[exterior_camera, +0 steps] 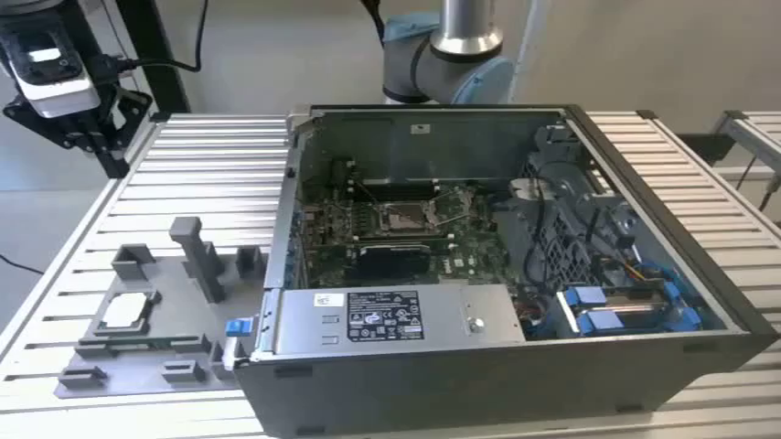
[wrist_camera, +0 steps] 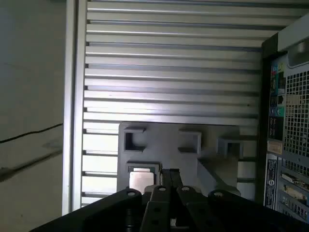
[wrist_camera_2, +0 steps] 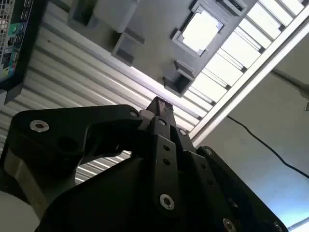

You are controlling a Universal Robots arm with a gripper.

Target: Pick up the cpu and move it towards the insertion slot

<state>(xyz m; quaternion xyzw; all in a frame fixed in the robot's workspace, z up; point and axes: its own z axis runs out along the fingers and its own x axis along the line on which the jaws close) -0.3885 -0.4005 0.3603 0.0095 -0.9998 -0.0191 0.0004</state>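
Hovering closed on nothing above the grey fixture [wrist_camera: 164, 140] near the bench [wrist_camera: 169, 72] edge, the hand [wrist_camera: 170, 172] risks knocking the cpu [wrist_camera: 141, 178] askew should it descend before opening.

The cpu [exterior_camera: 127, 311] had a bright, smooth metal top. Its fixture [exterior_camera: 134, 370] was matt grey plastic, the table [exterior_camera: 208, 174] ribbed, satin metal, the gripper [wrist_camera_2: 160, 104] matt black.

One cpu [exterior_camera: 126, 311], one insertion slot [exterior_camera: 403, 217]
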